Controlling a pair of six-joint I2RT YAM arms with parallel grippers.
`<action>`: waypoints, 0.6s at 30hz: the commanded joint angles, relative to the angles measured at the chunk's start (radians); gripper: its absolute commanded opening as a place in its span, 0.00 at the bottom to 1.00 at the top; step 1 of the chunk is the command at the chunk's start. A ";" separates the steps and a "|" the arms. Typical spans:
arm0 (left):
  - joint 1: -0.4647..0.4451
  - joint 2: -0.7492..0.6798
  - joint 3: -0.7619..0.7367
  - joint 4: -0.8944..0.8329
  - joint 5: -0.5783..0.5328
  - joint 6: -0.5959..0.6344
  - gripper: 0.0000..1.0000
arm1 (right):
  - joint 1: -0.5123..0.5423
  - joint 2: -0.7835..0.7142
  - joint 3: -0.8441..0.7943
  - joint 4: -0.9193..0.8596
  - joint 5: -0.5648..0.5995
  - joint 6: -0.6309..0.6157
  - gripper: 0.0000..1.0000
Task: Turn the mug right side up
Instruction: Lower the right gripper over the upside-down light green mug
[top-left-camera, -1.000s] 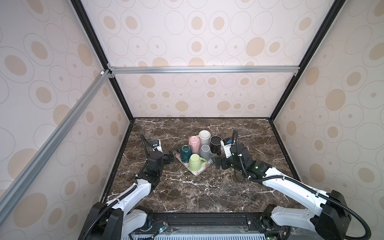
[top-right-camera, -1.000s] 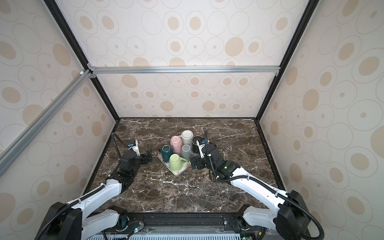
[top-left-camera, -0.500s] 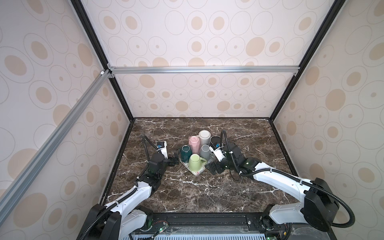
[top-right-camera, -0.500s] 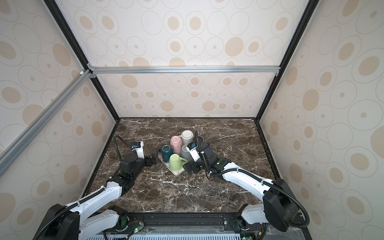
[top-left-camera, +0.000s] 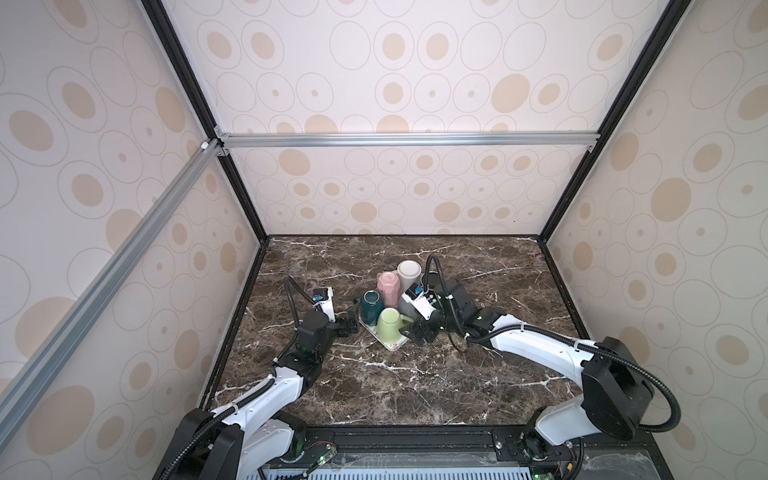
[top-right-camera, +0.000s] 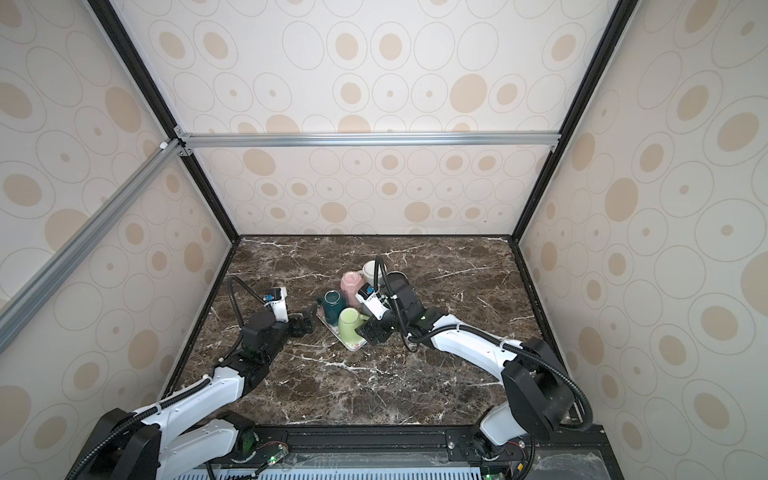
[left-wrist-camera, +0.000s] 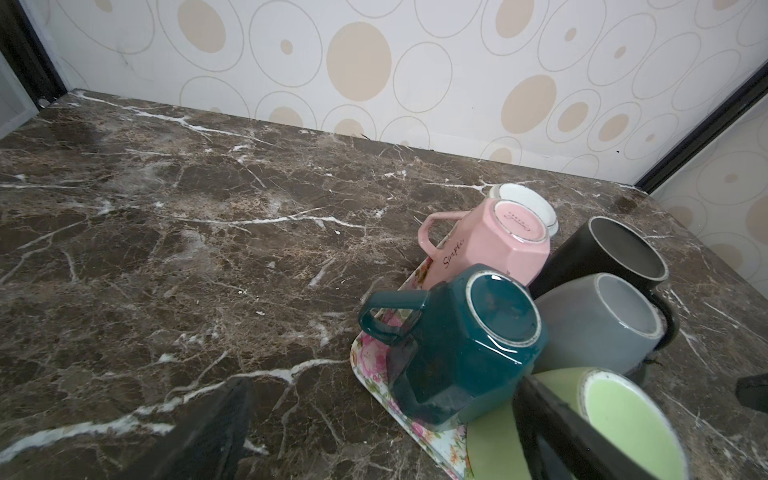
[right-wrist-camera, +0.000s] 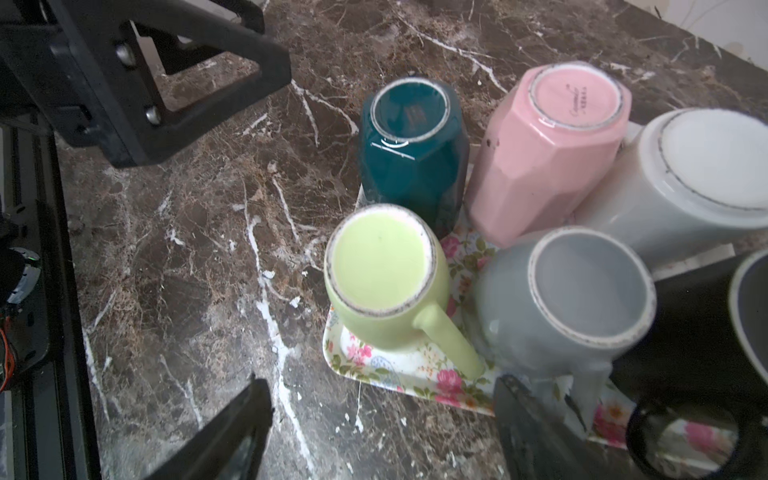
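**Green mug (right-wrist-camera: 382, 266) upside down at the tray's (right-wrist-camera: 374, 365) near corner**

Left fingers (left-wrist-camera: 208, 432) stand spread and empty just beside the tray's left edge, next to the inverted teal mug (right-wrist-camera: 411, 166). The green mug rests base-up, and its handle points toward the right fingers (right-wrist-camera: 528, 428). These are parted wide and grip nothing, with the handle just ahead of their gap. A grey mug (right-wrist-camera: 582, 299) crowds the handle's far side. Open marble surface (top-left-camera: 374, 386) spreads in front and rightward.

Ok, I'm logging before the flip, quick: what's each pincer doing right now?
Left pincer: open, holding nothing.
Right pincer: open, holding nothing, close to the green mug.
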 joint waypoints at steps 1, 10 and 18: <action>-0.008 -0.024 -0.004 0.031 -0.014 -0.001 0.98 | 0.003 0.028 0.031 0.026 -0.050 -0.037 0.86; -0.009 -0.023 -0.013 0.047 0.008 -0.017 0.98 | 0.004 0.113 0.082 0.032 -0.067 -0.037 0.82; -0.008 0.005 -0.005 0.044 0.015 -0.021 0.98 | 0.004 0.145 0.098 -0.007 -0.049 -0.052 0.80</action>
